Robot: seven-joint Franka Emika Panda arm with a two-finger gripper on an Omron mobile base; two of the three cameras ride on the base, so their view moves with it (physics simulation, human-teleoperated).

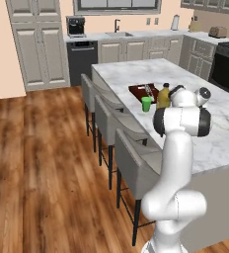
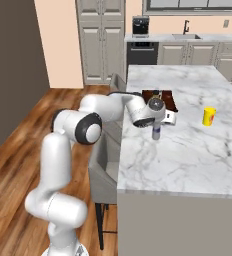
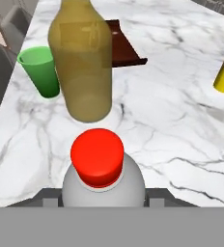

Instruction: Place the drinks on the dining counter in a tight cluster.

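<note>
Claw (image 2: 157,131) pinching the red-capped pale bottle (image 3: 103,181), standing on the tabletop (image 2: 198,155) just short of the amber bottle (image 3: 82,67) by the green cup (image 3: 41,71). Looks about halfway: yellow cup (image 2: 208,116) well apart, not yet clustered.

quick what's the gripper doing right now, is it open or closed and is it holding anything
Gripper: closed on the small pale bottle with the red cap, just in front of the olive-coloured bottle on the dining counter.
</note>
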